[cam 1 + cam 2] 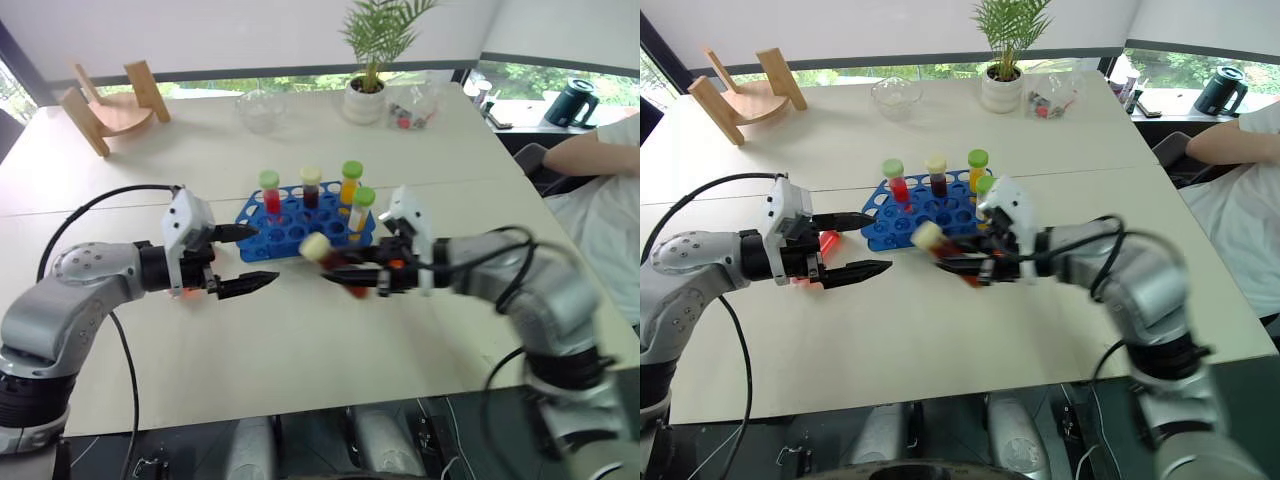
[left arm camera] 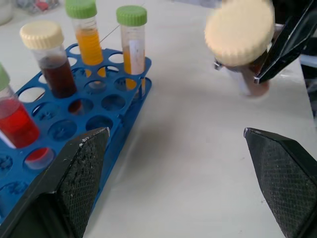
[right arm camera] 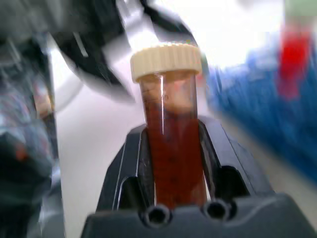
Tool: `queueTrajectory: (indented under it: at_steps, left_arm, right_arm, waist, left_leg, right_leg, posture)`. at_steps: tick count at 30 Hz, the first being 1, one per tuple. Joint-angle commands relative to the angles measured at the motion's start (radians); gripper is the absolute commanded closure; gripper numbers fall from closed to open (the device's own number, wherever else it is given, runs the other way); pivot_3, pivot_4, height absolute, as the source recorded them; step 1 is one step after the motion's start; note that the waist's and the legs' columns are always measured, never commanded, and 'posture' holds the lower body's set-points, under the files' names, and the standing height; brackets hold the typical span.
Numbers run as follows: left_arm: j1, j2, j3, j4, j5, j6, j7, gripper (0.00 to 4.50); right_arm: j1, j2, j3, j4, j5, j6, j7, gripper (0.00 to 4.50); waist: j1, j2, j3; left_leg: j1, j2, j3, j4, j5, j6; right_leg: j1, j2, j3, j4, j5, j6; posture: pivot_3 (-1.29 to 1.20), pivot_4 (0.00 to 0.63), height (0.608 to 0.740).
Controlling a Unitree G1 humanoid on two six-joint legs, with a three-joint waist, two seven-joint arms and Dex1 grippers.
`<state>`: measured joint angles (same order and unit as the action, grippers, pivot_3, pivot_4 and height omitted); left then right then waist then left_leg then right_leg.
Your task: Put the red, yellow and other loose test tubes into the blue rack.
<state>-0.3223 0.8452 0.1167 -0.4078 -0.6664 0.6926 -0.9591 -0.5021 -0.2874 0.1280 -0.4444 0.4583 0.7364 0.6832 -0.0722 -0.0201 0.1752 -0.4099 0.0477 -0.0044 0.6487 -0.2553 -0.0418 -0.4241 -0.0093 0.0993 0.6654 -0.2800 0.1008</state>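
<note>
The right gripper (image 3: 173, 163) clamps a cream-capped tube of dark brown liquid (image 3: 171, 139), lifted above the table (image 1: 300, 340) just off the blue rack (image 1: 290, 215)'s near edge. The left gripper (image 1: 250, 258) stands wide apart, facing it across bare tabletop.

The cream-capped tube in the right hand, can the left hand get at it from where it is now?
Probably yes. The left hand is open and faces the cream-capped tube, which the right hand holds capped end toward it. Only bare table shows between them; the blue rack sits behind.
</note>
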Motion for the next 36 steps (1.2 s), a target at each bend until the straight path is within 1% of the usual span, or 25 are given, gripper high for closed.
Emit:
queueTrajectory:
  at_steps: [1, 3, 5, 8, 12, 16, 23, 36]
  left_arm:
    - [-0.024, 0.026, 0.030, 0.004, -0.016, 0.010, -0.013, 0.00]
    - [-0.035, 0.037, 0.032, 0.004, -0.023, 0.019, -0.016, 0.00]
    - [-0.041, 0.042, 0.032, 0.004, -0.022, 0.024, -0.018, 0.00]
    - [-0.048, 0.046, 0.034, -0.004, -0.024, 0.035, -0.016, 0.00]
    - [-0.049, 0.051, 0.036, -0.011, -0.029, 0.043, -0.011, 0.00]
    - [-0.049, 0.053, 0.039, -0.013, -0.032, 0.047, -0.010, 0.00]
    - [-0.033, 0.051, 0.046, -0.034, -0.042, 0.054, 0.001, 0.00]
    - [0.009, 0.047, 0.061, -0.082, -0.076, 0.069, 0.035, 0.00]
  right_arm:
    - [0.017, 0.122, 0.001, 0.125, -0.111, -0.304, -0.105, 3.64]
    - [0.032, 0.222, 0.009, 0.254, -0.168, -0.494, -0.163, 3.64]
    - [0.036, 0.277, 0.015, 0.354, -0.219, -0.631, -0.199, 3.64]
    - [0.034, 0.330, 0.021, 0.486, -0.275, -0.769, -0.245, 3.64]
    - [0.022, 0.361, 0.012, 0.618, -0.317, -0.894, -0.294, 3.64]
    - [0.008, 0.378, 0.008, 0.699, -0.334, -0.966, -0.320, 3.64]
    - [-0.016, 0.404, -0.004, 0.791, -0.349, -1.041, -0.360, 3.64]
    - [-0.024, 0.433, -0.009, 0.899, -0.374, -1.092, -0.416, 3.64]
  waist:
    - [0.004, -0.001, 0.000]
    - [0.006, -0.003, -0.001]
    - [0.004, -0.003, -0.001]
    - [0.003, -0.003, -0.001]
    - [0.002, -0.002, -0.001]
    - [0.002, -0.002, -0.001]
    - [0.001, -0.002, -0.001]
    - [0.000, -0.002, -0.001]
  left_leg:
    - [0.000, 0.000, 0.000, 0.001, 0.000, -0.001]
    - [0.000, 0.000, 0.000, 0.001, 0.001, -0.001]
    - [0.000, 0.000, 0.000, 0.000, 0.001, -0.001]
    - [0.000, 0.000, 0.000, -0.001, 0.001, -0.001]
    - [0.000, 0.000, -0.001, -0.002, 0.001, -0.001]
    - [0.000, 0.000, 0.000, -0.002, 0.001, -0.001]
    - [0.000, 0.000, -0.001, -0.002, 0.001, -0.001]
    - [0.001, 0.000, -0.001, -0.001, 0.001, -0.001]
  right_leg:
    - [0.001, 0.000, 0.000, 0.000, 0.000, 0.000]
    - [0.002, -0.001, 0.000, 0.000, 0.000, 0.000]
    - [0.001, -0.001, -0.001, 0.000, 0.000, 0.000]
    - [0.001, -0.001, -0.001, 0.000, 0.000, 0.000]
    - [0.000, -0.001, -0.001, 0.000, 0.000, 0.000]
    - [0.000, -0.001, -0.001, 0.001, 0.000, 0.000]
    - [0.000, -0.001, -0.001, 0.001, 0.000, 0.000]
    - [0.001, -0.001, -0.001, 0.001, 0.000, 0.000]
  posture:
    - [0.00, 0.150, 0.740]
    - [0.00, 0.150, 0.740]
    - [0.00, 0.150, 0.740]
    - [0.00, 0.150, 0.740]
    - [0.00, 0.150, 0.740]
    - [0.00, 0.150, 0.740]
    - [0.00, 0.150, 0.740]
    - [0.00, 0.150, 0.740]
